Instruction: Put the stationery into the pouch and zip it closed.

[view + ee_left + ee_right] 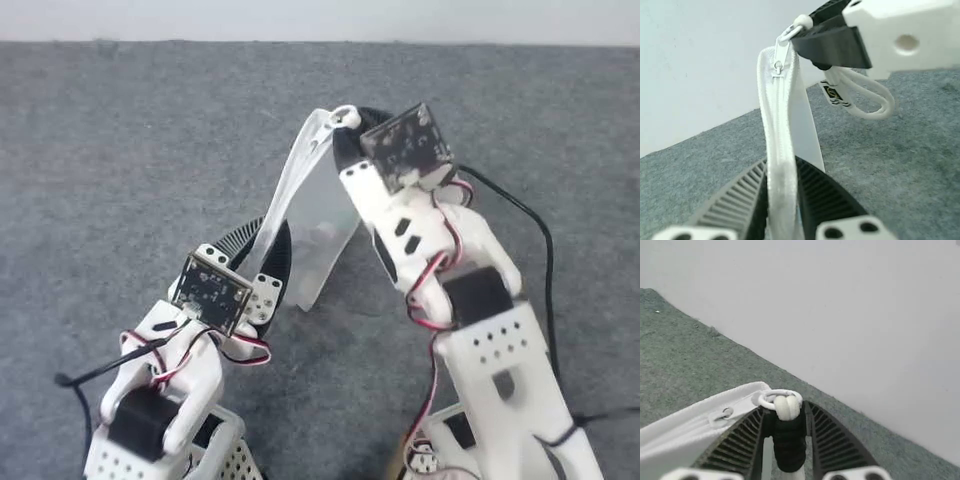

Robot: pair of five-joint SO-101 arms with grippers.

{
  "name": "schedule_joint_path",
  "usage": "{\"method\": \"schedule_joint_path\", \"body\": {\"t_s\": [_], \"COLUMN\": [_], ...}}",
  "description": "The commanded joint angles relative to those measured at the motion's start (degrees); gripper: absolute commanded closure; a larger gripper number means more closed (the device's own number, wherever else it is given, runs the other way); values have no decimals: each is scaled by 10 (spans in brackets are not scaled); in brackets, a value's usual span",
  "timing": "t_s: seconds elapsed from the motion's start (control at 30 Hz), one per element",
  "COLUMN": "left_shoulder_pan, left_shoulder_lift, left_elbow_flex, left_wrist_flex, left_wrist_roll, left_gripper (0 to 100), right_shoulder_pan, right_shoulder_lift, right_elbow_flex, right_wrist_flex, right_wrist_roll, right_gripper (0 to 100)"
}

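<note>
The left hand sits closest to the lens in its own wrist view. Its ribbed black fingers are closed narrowly on the zip edge of the pouch. That edge fills the gap between them, so the pads' contact is hidden and the hand's outer parts are cut off by the frame.

From this grip the pouch rises upward to the right hand, which pinches the zip pull at the far end. In the right wrist view the right hand clamps tightly on this dark pull, and a white bead and a ring stand just past the fingertips. The slider lies just beside the right hand. Along the stretch between the two hands the teeth look meshed.

From above, the pouch is white and frosted. It hangs as a slanted sheet between the left hand and the right hand, with its lower corner well clear of the grey desk. What is inside cannot be made out through the cloudy side.

A white cord loop with a small label hangs under the right hand. Where it is attached is hidden.
</note>
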Motion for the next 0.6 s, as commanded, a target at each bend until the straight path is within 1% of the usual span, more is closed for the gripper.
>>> {"method": "schedule_joint_path", "body": {"t_s": [0.0,0.2,0.33,0.43,0.5,0.57], "left_shoulder_pan": [-2,-3,-3,-3,-3,-3], "left_shoulder_lift": [-6,-6,-6,-6,-6,-6], "left_elbow_flex": [-8,-8,-8,-8,-8,-9], "left_wrist_flex": [5,6,6,6,6,6], "left_wrist_roll": [-8,-9,-10,-10,-10,-10], "left_gripper": [991,991,991,991,991,991], "right_shoulder_pan": [50,73,97,113,117,119], "right_shoulder_lift": [7,13,13,13,13,13], "right_elbow_flex": [-18,-23,-29,-33,-33,-33], "right_wrist_flex": [-42,-49,-49,-49,-49,-44], "right_wrist_roll": [-22,-23,-51,-55,-55,-74], "right_gripper": [991,991,991,991,991,991]}}
